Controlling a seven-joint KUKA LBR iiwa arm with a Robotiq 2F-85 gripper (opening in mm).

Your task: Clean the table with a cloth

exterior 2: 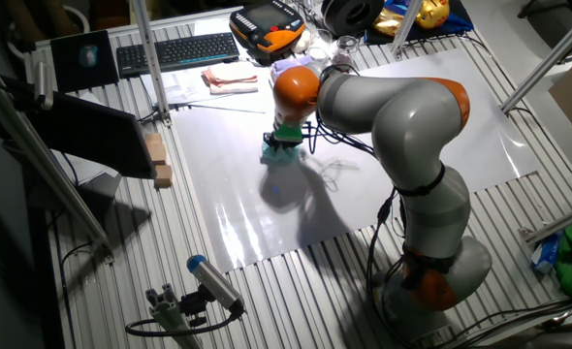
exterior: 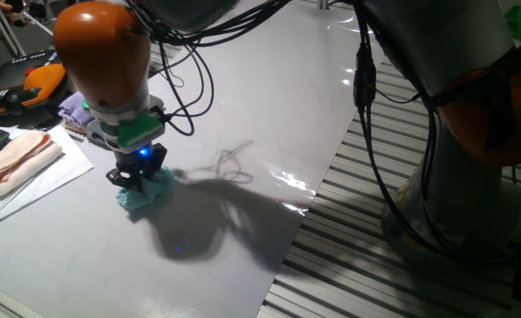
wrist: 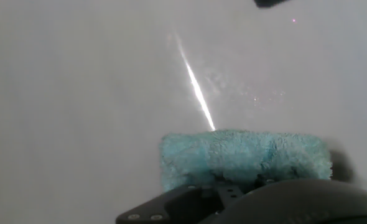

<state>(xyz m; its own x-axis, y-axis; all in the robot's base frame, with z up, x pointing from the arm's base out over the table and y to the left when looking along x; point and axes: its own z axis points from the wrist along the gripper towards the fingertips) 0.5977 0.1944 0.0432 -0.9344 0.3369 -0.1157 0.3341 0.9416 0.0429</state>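
The teal cloth [exterior: 147, 198] lies bunched on the glossy pale table [exterior: 252, 97], near its left side. My gripper [exterior: 137, 179] stands straight down on it, its black fingers shut on the cloth and pressing it to the surface. From the other fixed view, the cloth [exterior 2: 274, 153] peeks out below the gripper [exterior 2: 286, 142] at the far part of the table [exterior 2: 412, 107]. In the hand view the fluffy cloth [wrist: 246, 155] fills the lower middle, partly hidden by the black fingers [wrist: 190, 205], with bare table [wrist: 78, 81] beyond.
A pink cloth [exterior: 18, 159] rests on a paper sheet at the left, with a lilac cloth [exterior: 71, 106] behind it. A keyboard [exterior 2: 174, 50], an orange pendant [exterior 2: 267, 21] and wooden blocks [exterior 2: 157, 155] lie off the table sheet. Slatted metal [exterior: 358, 247] borders the right edge.
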